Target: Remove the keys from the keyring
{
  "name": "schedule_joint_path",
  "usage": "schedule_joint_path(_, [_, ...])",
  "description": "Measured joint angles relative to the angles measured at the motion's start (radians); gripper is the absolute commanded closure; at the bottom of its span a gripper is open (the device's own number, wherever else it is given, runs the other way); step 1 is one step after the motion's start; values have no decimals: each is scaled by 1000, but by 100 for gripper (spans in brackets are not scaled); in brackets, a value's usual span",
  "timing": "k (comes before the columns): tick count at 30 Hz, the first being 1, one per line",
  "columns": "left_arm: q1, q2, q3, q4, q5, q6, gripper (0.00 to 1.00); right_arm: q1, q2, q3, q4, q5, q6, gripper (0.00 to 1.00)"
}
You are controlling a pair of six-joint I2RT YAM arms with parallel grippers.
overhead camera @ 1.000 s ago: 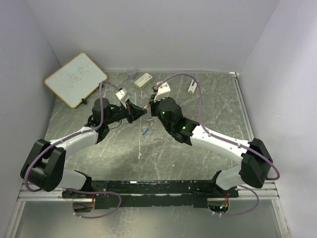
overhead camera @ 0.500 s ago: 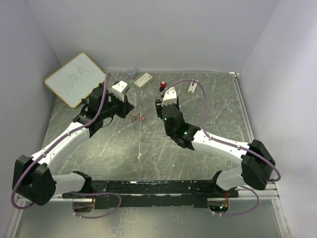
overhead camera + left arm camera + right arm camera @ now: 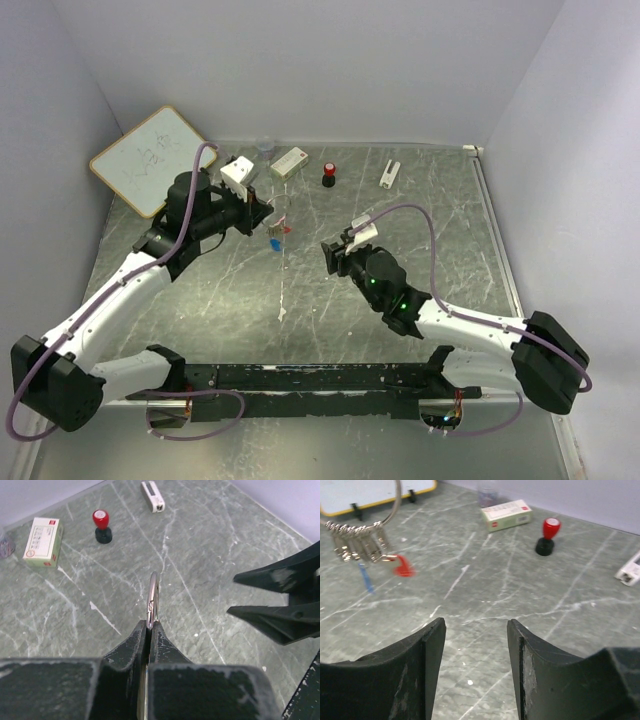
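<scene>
Left jaws pinch the keyring (image 3: 152, 597) upright, left of the red-topped stamp (image 3: 328, 176), with the keys (image 3: 362, 542) hanging below. Right jaws, half open, wait well apart; the keys lie ahead-left of them.

Shiny metal keyring (image 3: 152, 599), stone-look table (image 3: 225, 540) (matt)

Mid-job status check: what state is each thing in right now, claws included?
Left claw: shut on the thin silvery wire keyring, ring edge-on.
Small keys, silvery plus one red-headed and one blue-headed: hanging bunched on the keyring.
Right claw: open, empty.
Black stamp with red top: standing upright.
Small white cardboard box: lying flat.
Yellow-framed whiteboard: propped at a tilt.
</scene>
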Motion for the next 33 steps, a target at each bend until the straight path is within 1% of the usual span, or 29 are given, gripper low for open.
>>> schedule_joint_path(5, [-24, -36, 17, -2, 42, -1, 92, 0, 21, -4, 89, -96, 0, 55])
schedule_joint_path(10, [-31, -79, 18, 3, 88, -12, 92, -1, 47, 5, 134, -150, 0, 55])
schedule_joint_path(21, [-35, -102, 18, 24, 123, -45, 90, -1, 85, 40, 145, -222, 17, 56])
schedule_joint_path(33, [-35, -102, 18, 53, 142, -69, 90, -1, 109, 57, 158, -247, 20, 56])
